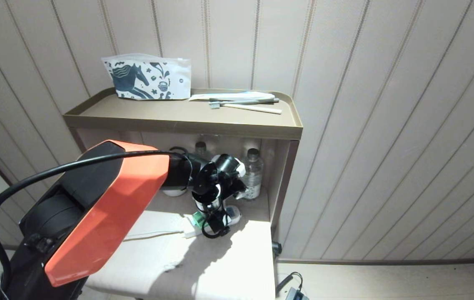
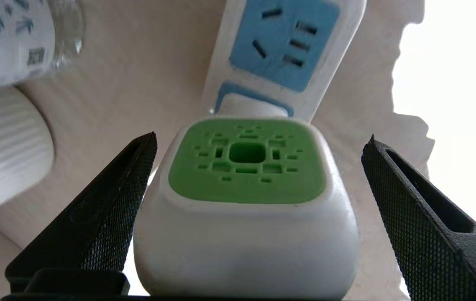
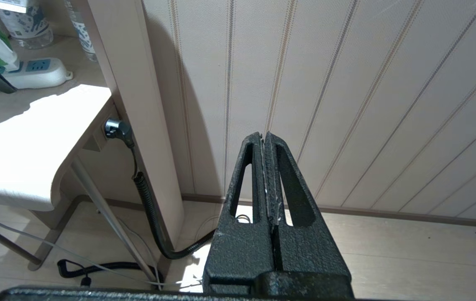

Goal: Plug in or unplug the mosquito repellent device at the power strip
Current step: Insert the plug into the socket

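Left gripper (image 2: 259, 175) spread wide, fingers (image 2: 112, 209) clear of both sides of the repellent device (image 2: 246, 200), which sits plugged into the power strip (image 2: 288, 54) on the desk (image 1: 203, 266). Right gripper (image 3: 265, 175) closed, parked low by the wall.

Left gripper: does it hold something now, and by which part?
Nothing is held. The left gripper stands open, its fingers on both sides of the white-and-green plastic mosquito repellent device, not touching it.
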You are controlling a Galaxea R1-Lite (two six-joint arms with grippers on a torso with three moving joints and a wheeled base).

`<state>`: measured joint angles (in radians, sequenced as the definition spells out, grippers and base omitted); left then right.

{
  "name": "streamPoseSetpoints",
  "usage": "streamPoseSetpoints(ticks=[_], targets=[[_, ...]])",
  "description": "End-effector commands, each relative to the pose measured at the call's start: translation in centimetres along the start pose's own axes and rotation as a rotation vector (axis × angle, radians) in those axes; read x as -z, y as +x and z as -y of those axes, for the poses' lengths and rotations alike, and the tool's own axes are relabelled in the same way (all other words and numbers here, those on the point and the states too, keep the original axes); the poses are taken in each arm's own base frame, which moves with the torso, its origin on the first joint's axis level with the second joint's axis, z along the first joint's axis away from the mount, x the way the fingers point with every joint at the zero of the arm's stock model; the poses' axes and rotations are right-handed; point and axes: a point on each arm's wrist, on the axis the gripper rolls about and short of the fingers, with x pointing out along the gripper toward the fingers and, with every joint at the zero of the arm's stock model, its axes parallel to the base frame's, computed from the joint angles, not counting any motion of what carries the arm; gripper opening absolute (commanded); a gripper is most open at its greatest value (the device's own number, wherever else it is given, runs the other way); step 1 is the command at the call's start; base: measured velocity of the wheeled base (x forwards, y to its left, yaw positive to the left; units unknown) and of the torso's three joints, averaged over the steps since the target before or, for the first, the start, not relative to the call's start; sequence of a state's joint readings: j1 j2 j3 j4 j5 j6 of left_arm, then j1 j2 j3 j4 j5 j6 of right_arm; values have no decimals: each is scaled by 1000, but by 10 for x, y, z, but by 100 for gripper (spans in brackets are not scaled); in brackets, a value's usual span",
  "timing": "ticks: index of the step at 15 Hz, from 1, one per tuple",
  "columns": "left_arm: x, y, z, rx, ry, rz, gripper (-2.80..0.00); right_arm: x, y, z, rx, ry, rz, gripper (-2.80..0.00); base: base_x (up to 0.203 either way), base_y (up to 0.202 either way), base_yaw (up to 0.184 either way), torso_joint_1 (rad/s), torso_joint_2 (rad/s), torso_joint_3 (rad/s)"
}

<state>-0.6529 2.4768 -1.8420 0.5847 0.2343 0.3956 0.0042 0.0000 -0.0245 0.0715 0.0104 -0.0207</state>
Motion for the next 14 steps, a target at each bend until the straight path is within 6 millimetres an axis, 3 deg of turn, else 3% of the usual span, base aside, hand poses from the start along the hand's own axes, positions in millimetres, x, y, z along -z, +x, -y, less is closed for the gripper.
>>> streamPoseSetpoints(ticks=[1, 14], targets=[[1, -3, -5, -4, -14, 3, 0, 0, 0, 0, -1, -1, -1, -280, 0, 0, 0, 0, 0, 0], [2, 1, -11, -26, -27, 1, 0, 0, 0, 0, -1, -1, -1, -280, 0, 0, 0, 0, 0, 0]])
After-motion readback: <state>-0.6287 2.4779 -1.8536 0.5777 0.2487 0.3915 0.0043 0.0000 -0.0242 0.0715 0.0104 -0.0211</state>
